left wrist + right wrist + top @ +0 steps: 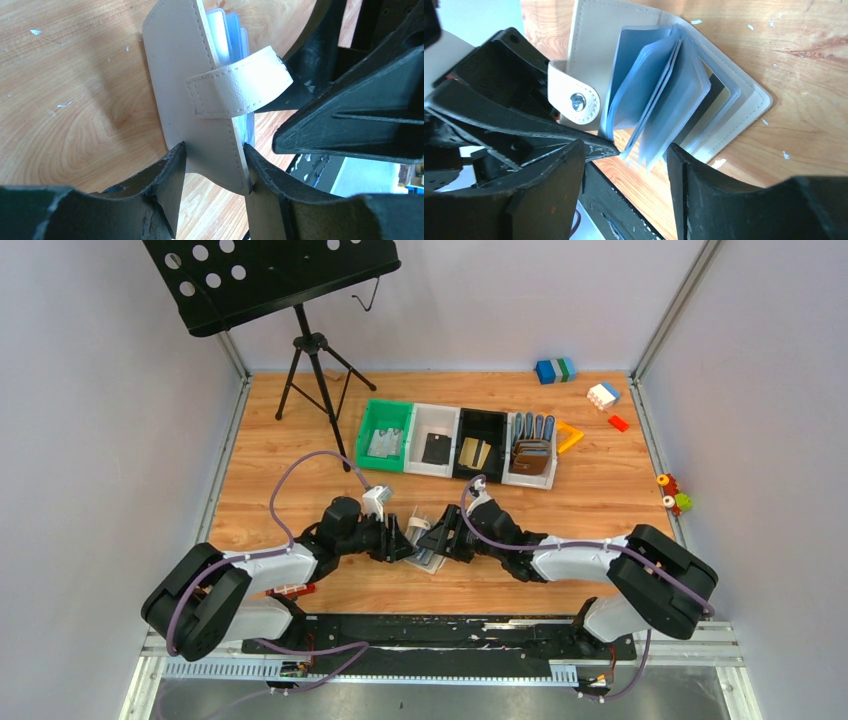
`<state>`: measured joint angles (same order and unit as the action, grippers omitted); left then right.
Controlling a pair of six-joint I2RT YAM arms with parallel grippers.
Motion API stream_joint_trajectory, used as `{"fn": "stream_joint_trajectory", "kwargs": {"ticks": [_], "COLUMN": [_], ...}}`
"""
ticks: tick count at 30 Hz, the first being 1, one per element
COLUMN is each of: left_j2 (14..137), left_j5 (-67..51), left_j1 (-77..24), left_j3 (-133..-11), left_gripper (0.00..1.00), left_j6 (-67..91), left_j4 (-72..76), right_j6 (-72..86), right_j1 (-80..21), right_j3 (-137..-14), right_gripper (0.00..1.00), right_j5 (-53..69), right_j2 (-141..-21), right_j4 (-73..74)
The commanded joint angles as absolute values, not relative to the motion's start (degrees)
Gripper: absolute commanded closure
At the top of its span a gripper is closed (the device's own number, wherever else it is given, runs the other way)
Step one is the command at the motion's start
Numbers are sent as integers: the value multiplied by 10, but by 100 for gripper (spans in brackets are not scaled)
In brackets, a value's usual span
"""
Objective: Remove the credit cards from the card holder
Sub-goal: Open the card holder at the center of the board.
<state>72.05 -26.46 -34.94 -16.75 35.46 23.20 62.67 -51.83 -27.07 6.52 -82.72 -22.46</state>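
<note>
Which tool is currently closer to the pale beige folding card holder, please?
Left. The left tool is closing around the cover edge of the pale beige folding card holder; the right tool stands open astride its light blue plastic sleeves, gripping nothing.

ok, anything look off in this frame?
Mostly fine. The card holder is splayed open, blue sleeves fanned, one cover between the left gripper's open fingers. Loose toy bricks lie scattered far right.

Plain pale grey walls (90, 360) close in 3 sides of a wooden tabletop (270, 450) with a warm orange grain. 2 slanted metal posts (672, 310) rise at its back corners. A black perforated music stand (270, 275) on a tripod (313, 343) stands at the back left. The light is even and soft, with faint shadows.
</note>
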Motion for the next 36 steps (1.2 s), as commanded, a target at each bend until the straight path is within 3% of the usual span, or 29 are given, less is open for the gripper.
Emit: {"fn": "stream_joint_trajectory", "kwargs": {"ticks": [1, 11, 22, 29, 36], "left_j2": [731, 730, 745, 757, 754], "left_j5": [-273, -277, -288, -317, -339], "left_j1": [-341, -332, -313, -304, -303], "left_j3": [-155, -150, -147, -136, -130], "left_gripper": [48, 49, 53, 52, 49], "left_j6": [366, 363, 363, 382, 393], "left_j4": [264, 263, 271, 317, 338], "right_j6": [620, 627, 624, 615, 594], "right_j1": [-520, -516, -516, -516, -515], "right_j3": [-276, -263, -266, -283, -353], "right_gripper": [42, 53, 56, 68, 87], "right_j5": [43, 27, 18, 26, 32], "right_j2": [-796, -783, -791, -807, -865], "right_j4": [-222, -213, -187, -191, -153]}}
